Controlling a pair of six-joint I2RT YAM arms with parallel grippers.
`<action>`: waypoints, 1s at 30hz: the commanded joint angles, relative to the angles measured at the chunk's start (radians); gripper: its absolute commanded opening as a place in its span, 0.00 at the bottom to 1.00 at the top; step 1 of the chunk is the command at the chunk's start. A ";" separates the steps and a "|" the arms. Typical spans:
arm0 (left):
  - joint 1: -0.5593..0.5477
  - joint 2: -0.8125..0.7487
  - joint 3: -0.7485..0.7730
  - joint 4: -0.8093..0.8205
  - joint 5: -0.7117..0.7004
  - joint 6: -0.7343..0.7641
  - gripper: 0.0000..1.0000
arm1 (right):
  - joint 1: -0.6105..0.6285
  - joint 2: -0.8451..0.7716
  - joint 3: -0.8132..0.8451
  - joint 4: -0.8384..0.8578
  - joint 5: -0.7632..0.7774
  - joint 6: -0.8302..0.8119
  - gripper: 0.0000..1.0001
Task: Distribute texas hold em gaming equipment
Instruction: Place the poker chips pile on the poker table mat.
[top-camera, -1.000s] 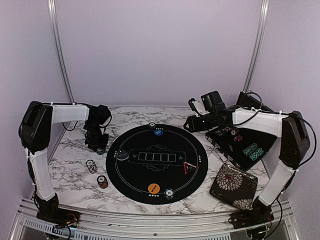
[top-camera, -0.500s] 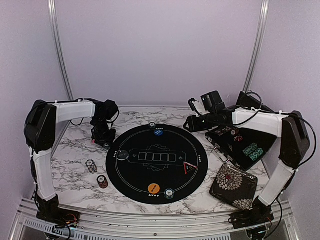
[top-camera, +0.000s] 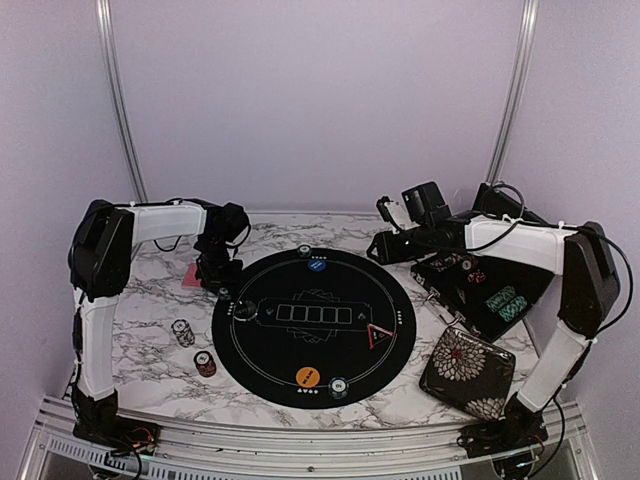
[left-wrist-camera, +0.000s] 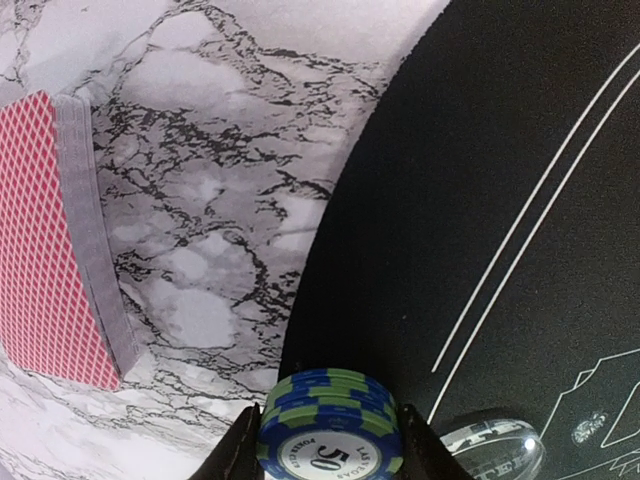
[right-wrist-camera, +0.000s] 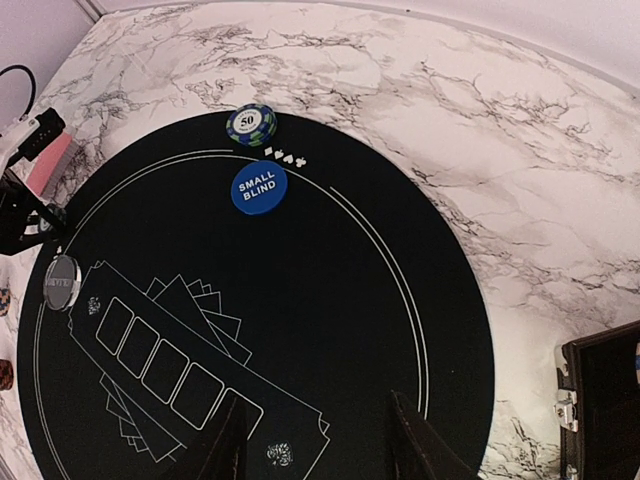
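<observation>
The left gripper (left-wrist-camera: 325, 455) is clenched on a blue-green chip stack (left-wrist-camera: 330, 405) marked "50", at the black mat's (left-wrist-camera: 480, 200) rim. A clear dealer button (left-wrist-camera: 490, 445) sits just right of the jaws. The right gripper (right-wrist-camera: 320, 440) hangs released and empty. Ahead of its jaws, another "50" stack (right-wrist-camera: 251, 124) and the "SMALL BLIND" button (right-wrist-camera: 259, 189) look already placed. The red-backed deck (left-wrist-camera: 55, 240) appears undealt.

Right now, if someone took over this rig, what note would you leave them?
Left gripper: shut on a blue-green chip stack at the left edge of the mat.
Right gripper: open, empty, above the mat.
Done, on the mat: far chip stack, near chip stack, blue disc, orange disc, triangle, silver button.
Left to do: release this stack; two reddish stacks wait on the marble and the red-backed cards lie undealt beside the mat.
</observation>
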 joint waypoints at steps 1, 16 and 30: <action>-0.006 0.030 0.036 -0.037 0.012 -0.006 0.39 | -0.011 -0.011 0.026 0.010 -0.007 -0.006 0.44; -0.013 0.036 0.034 -0.041 -0.001 -0.001 0.51 | -0.010 -0.009 0.028 0.008 -0.004 -0.006 0.44; -0.013 0.029 0.073 -0.053 -0.012 0.009 0.61 | -0.010 -0.014 0.029 0.003 -0.003 -0.008 0.44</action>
